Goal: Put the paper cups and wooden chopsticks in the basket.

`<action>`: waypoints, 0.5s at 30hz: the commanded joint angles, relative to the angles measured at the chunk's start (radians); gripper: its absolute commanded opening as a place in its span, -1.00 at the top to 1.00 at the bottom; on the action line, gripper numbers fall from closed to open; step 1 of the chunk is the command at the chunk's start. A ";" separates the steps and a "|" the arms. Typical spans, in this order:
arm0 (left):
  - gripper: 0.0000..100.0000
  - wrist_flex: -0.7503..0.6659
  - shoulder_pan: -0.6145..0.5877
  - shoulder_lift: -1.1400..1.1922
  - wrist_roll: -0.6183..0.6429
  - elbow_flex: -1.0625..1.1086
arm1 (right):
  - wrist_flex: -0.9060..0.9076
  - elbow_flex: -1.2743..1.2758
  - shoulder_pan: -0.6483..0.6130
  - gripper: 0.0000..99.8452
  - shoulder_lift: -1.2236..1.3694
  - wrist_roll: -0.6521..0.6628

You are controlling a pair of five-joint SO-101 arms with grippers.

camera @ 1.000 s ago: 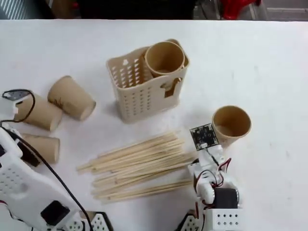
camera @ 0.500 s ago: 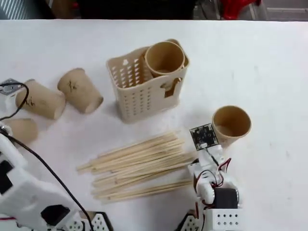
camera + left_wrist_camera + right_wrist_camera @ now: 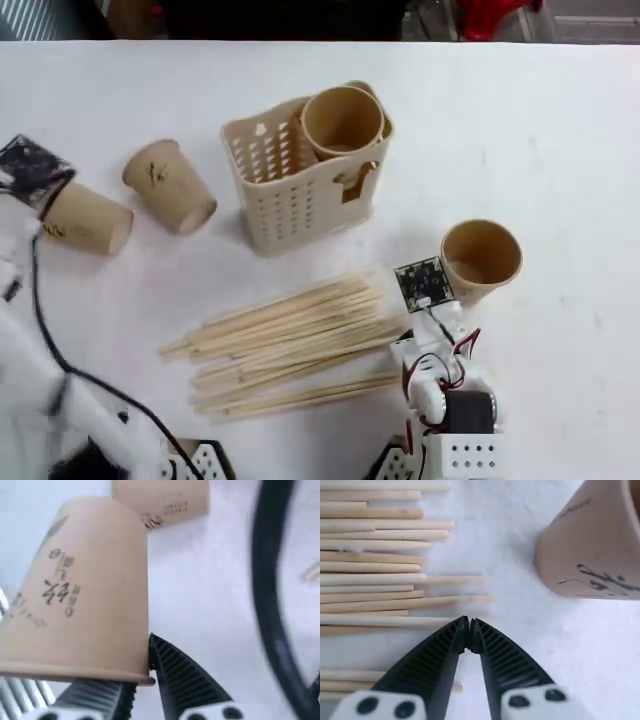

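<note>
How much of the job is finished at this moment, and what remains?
Done: a first cup stands in the basket. In hand: the left gripper pinches the rim of a second cup. Remaining: two lying cups, an upright cup and all the chopsticks are on the table; the right gripper is shut and empty at the chopstick tips.
</note>
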 commanded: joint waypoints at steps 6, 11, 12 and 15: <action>0.96 -0.003 0.463 -0.217 0.532 -0.245 | 0.005 0.008 0.007 0.96 -0.005 0.005; 0.95 -0.072 0.796 -0.087 0.853 -0.308 | 0.005 0.008 0.007 0.96 -0.005 0.005; 0.95 -0.104 0.845 -0.051 0.911 -0.308 | 0.005 0.008 0.007 0.96 -0.005 0.005; 0.95 -0.204 0.967 0.065 1.031 -0.308 | 0.005 0.008 0.007 0.96 -0.005 0.005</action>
